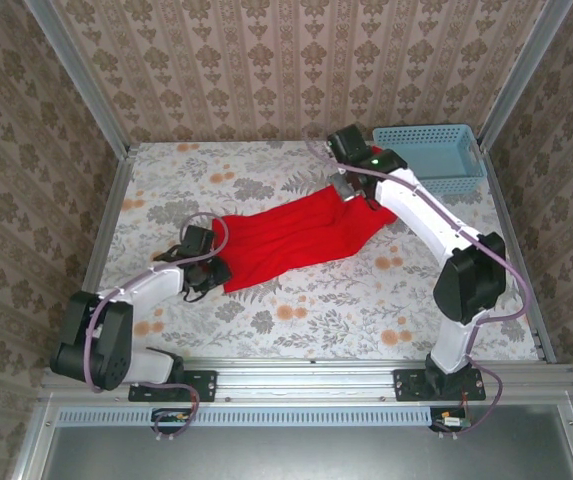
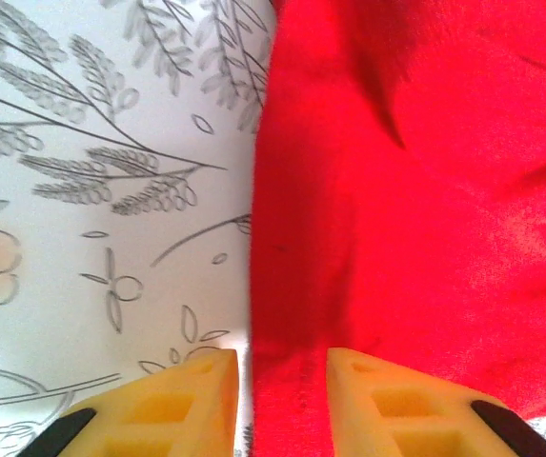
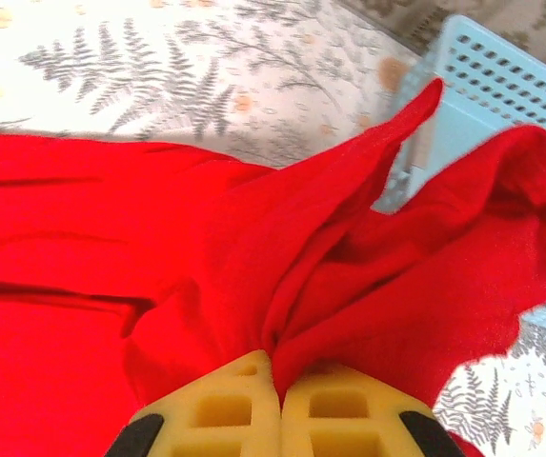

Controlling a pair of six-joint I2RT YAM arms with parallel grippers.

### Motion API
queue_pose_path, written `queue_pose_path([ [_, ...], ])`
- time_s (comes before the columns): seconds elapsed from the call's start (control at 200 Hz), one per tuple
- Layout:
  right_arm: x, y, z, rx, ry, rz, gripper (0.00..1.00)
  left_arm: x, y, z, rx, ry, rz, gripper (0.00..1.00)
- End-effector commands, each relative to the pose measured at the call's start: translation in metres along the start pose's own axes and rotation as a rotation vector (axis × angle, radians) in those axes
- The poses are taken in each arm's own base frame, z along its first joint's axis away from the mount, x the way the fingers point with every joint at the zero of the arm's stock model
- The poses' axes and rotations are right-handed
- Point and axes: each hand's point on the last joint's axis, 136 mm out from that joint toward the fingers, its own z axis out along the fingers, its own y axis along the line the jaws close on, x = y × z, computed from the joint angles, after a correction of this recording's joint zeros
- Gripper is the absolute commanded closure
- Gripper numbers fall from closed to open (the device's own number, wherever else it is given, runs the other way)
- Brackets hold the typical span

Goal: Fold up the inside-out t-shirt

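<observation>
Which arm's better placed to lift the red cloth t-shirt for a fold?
Likely right: the right gripper is shut on a bunch of the bright red cloth t-shirt. The left gripper is open, straddling the shirt's edge.

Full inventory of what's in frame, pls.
t-shirt: 1, bright red, stretched diagonally across mid-table
basket: 1, light blue, far right corner
table: 1, white floral cover, under everything
walls: 3, beige patterned wallpaper, around the table
left arm: 1, white and black, near left
right arm: 1, white and black, right side
left pincer: 1, yellow fingers, open, straddling t-shirt's near-left edge
right pincer: 1, yellow fingers, shut on t-shirt's far end near basket
</observation>
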Motion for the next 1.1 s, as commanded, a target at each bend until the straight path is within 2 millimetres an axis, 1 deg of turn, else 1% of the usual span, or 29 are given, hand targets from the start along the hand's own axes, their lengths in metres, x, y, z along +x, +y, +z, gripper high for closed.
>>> queue_pose_path([
  [0.0, -0.011, 0.042, -0.021, -0.044, -0.016, -0.075, 1.00, 0.000, 0.009, 0.003, 0.008, -0.007, -0.045, 0.72],
  [0.005, -0.011, 0.042, -0.021, -0.044, -0.016, -0.075, 1.00, 0.000, 0.009, 0.003, 0.009, -0.007, -0.044, 0.72],
  [0.02, -0.011, 0.048, -0.022, -0.055, -0.016, -0.083, 1.00, 0.000, 0.008, 0.004, 0.012, -0.009, -0.043, 0.72],
  [0.025, -0.012, 0.054, -0.023, -0.067, -0.018, -0.089, 1.00, 0.000, 0.008, 0.004, 0.013, -0.009, -0.044, 0.72],
  [0.045, -0.013, 0.060, -0.023, -0.079, -0.017, -0.097, 1.00, 0.001, 0.008, 0.005, 0.019, -0.007, -0.045, 0.72],
  [0.06, -0.014, 0.070, -0.025, -0.098, -0.018, -0.108, 1.00, 0.002, 0.007, 0.006, 0.024, -0.009, -0.044, 0.72],
  [0.075, -0.015, 0.074, -0.027, -0.106, -0.021, -0.111, 1.00, 0.003, 0.007, 0.007, 0.027, -0.007, -0.046, 0.72],
  [0.135, -0.017, 0.102, -0.027, -0.156, -0.011, -0.139, 1.00, 0.005, 0.007, 0.011, 0.042, -0.006, -0.054, 0.73],
  [0.16, -0.018, 0.110, -0.027, -0.168, -0.007, -0.146, 1.00, 0.006, 0.007, 0.012, 0.048, -0.004, -0.058, 0.73],
  [0.185, -0.020, 0.123, -0.027, -0.191, -0.005, -0.157, 1.00, 0.008, 0.007, 0.014, 0.055, -0.001, -0.062, 0.73],
  [0.2, -0.019, 0.127, -0.027, -0.195, -0.002, -0.162, 1.00, 0.008, 0.007, 0.014, 0.060, -0.001, -0.064, 0.73],
  [0.205, -0.020, 0.131, -0.027, -0.204, -0.003, -0.165, 1.00, 0.008, 0.007, 0.014, 0.060, -0.002, -0.065, 0.73],
  [0.255, -0.022, 0.148, -0.026, -0.228, 0.001, -0.185, 1.00, 0.011, 0.007, 0.017, 0.069, 0.003, -0.069, 0.73],
  [0.26, -0.020, 0.150, -0.023, -0.229, 0.010, -0.190, 1.00, 0.011, 0.007, 0.017, 0.070, 0.003, -0.070, 0.73],
  [0.285, -0.023, 0.159, -0.024, -0.244, 0.005, -0.191, 1.00, 0.012, 0.007, 0.017, 0.074, 0.002, -0.073, 0.74],
  [0.325, -0.024, 0.170, -0.023, -0.264, 0.012, -0.194, 1.00, 0.014, 0.008, 0.018, 0.076, 0.003, -0.078, 0.74],
  [0.34, -0.022, 0.179, -0.021, -0.281, 0.021, -0.199, 1.00, 0.014, 0.008, 0.018, 0.077, 0.003, -0.080, 0.74],
  [0.4, -0.025, 0.193, -0.022, -0.317, 0.021, -0.196, 1.00, 0.016, 0.010, 0.019, 0.081, 0.003, -0.084, 0.75],
  [0.46, -0.027, 0.211, -0.022, -0.362, 0.024, -0.193, 1.00, 0.019, 0.011, 0.021, 0.082, 0.004, -0.086, 0.75],
  [0.56, -0.031, 0.234, -0.024, -0.430, 0.025, -0.185, 1.00, 0.022, 0.011, 0.023, 0.086, 0.008, -0.084, 0.76],
  [0.65, -0.033, 0.245, -0.018, -0.456, 0.039, -0.167, 1.00, 0.025, 0.010, 0.024, 0.093, 0.009, -0.088, 0.77],
  [0.785, -0.038, 0.250, -0.013, -0.457, 0.056, -0.140, 1.00, 0.028, 0.011, 0.026, 0.088, 0.014, -0.084, 0.77],
  [0.85, -0.044, 0.250, -0.015, -0.455, 0.047, -0.119, 1.00, 0.029, 0.012, 0.027, 0.087, 0.016, -0.082, 0.77],
  [0.895, -0.052, 0.250, -0.019, -0.467, 0.028, -0.095, 1.00, 0.030, 0.012, 0.028, 0.085, 0.019, -0.083, 0.78],
  [0.975, -0.060, 0.253, -0.024, -0.492, 0.007, -0.066, 1.00, 0.031, 0.013, 0.030, 0.081, 0.023, -0.080, 0.78],
  [1.095, -0.066, 0.256, -0.021, -0.528, 0.009, -0.014, 0.99, 0.033, 0.014, 0.032, 0.078, 0.028, -0.085, 0.80],
])
